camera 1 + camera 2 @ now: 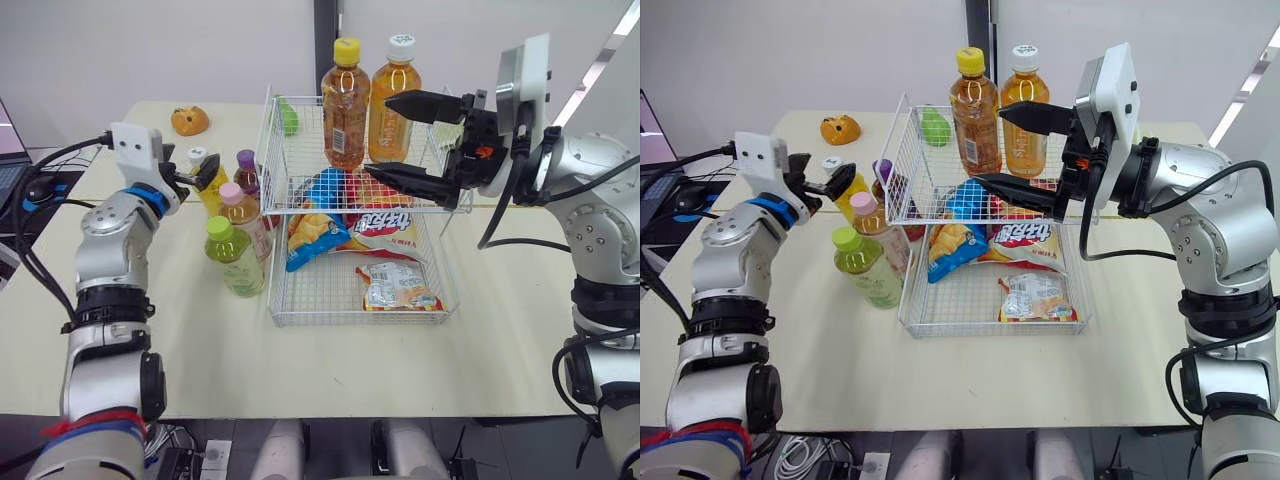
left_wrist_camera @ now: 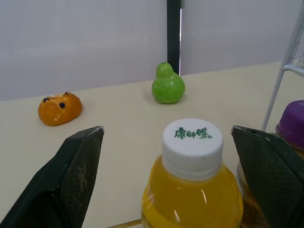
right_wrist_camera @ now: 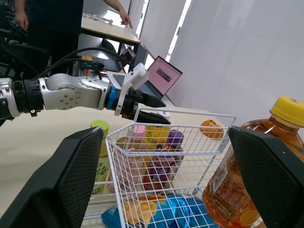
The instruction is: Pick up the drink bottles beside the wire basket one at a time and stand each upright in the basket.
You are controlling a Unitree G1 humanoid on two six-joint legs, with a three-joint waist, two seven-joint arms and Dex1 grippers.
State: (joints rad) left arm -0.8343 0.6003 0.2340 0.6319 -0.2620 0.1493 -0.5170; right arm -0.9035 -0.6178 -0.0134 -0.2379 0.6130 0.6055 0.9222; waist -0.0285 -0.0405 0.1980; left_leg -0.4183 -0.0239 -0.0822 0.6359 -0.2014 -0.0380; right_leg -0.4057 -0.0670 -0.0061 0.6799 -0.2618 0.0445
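A white wire basket (image 1: pixel 280 170) stands mid-table. Two amber bottles are upright at its back, one with a yellow cap (image 1: pixel 345 105) and one with a white cap (image 1: pixel 395 100). Left of the basket stand several bottles: yellow with a white cap (image 1: pixel 207 185), purple-capped (image 1: pixel 246 172), pink-capped (image 1: pixel 240 212) and green-capped (image 1: pixel 232 255). My left gripper (image 1: pixel 203 172) is open, its fingers (image 2: pixel 71 175) on either side of the yellow bottle's cap (image 2: pixel 192 140), not touching it. My right gripper (image 1: pixel 380 137) hangs open over the basket, in front of the white-capped amber bottle, holding nothing.
Snack bags (image 1: pixel 385 225) lie on the basket floor. A green pear (image 2: pixel 167 85) and an orange bun-shaped toy (image 1: pixel 189 120) sit on the table behind the bottles. A laptop (image 1: pixel 8 150) and cables lie off the left edge. A person (image 3: pixel 47 19) stands far off to the left.
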